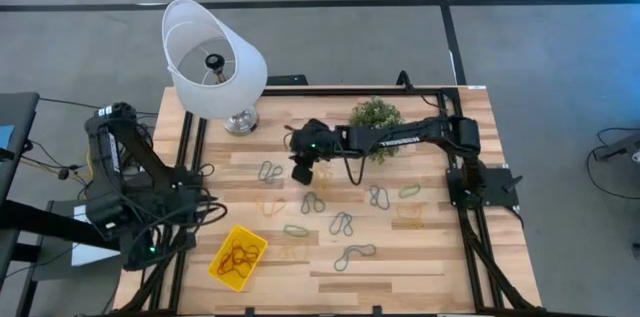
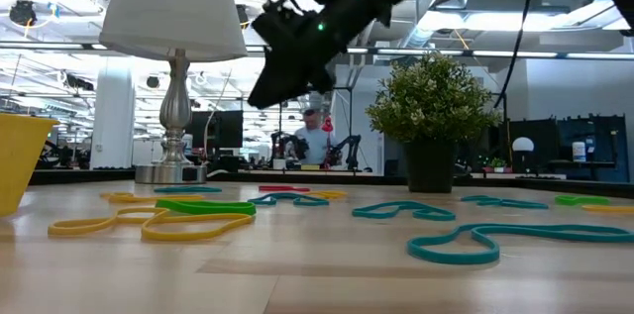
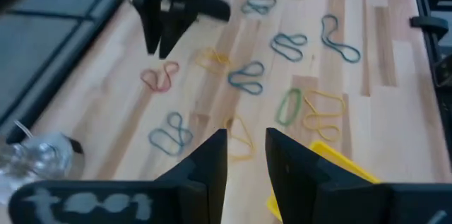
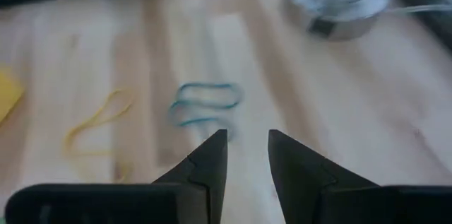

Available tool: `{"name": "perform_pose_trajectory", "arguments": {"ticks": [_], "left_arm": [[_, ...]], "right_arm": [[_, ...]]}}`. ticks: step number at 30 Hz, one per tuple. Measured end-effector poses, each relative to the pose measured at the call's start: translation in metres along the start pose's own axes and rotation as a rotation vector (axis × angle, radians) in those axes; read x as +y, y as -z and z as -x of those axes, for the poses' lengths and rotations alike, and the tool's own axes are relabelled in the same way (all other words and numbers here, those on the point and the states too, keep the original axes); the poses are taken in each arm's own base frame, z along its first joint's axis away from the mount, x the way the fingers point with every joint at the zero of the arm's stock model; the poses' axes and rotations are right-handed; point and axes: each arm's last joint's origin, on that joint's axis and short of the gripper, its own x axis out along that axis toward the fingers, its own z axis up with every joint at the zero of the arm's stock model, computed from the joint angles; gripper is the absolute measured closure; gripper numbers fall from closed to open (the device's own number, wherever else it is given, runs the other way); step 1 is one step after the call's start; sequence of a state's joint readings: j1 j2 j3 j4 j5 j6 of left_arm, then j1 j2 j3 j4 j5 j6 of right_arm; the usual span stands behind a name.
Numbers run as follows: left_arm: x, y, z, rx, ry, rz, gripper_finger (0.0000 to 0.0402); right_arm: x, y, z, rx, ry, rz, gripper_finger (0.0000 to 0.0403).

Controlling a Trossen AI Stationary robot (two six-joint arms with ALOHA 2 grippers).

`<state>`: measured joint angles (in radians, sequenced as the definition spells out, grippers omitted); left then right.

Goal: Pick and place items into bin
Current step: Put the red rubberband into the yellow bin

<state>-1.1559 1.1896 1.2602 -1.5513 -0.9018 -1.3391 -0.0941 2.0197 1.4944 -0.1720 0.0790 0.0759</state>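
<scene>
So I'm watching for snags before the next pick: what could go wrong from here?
1. The right gripper hangs near the lamp and plant; a wide swing could bump either.
2. The bands lie flat and thin on the table, so its open jaws may close on nothing.
3. The bin sits by the left gripper, risking a clash on delivery.

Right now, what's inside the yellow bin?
The bin holds a tangle of red and orange loops. Whether more loops lie under that tangle cannot be seen.
</scene>
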Motion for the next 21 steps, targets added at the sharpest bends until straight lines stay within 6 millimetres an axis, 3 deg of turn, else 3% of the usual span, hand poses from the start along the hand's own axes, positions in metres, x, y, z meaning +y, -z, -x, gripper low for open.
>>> {"name": "perform_pose_trajectory", "arguments": {"ticks": [5,12,21], "left_arm": [[0.000,0.000,0.000,-0.018,-0.013,-0.020,0.0313],[0.000,0.000,-0.001,-0.024,-0.026,-0.024,0.0313],[0.000,0.000,-0.001,-0.018,-0.024,-0.022,0.0313]], "right_arm": [[-0.019,0.023,-0.025,0.092,0.073,-0.064,0.0305],[-0.019,0.047,-0.074,0.245,0.130,-0.022,0.0305],[-0.025,0.037,-0.076,0.348,0.181,-0.065,0.0305]]}}
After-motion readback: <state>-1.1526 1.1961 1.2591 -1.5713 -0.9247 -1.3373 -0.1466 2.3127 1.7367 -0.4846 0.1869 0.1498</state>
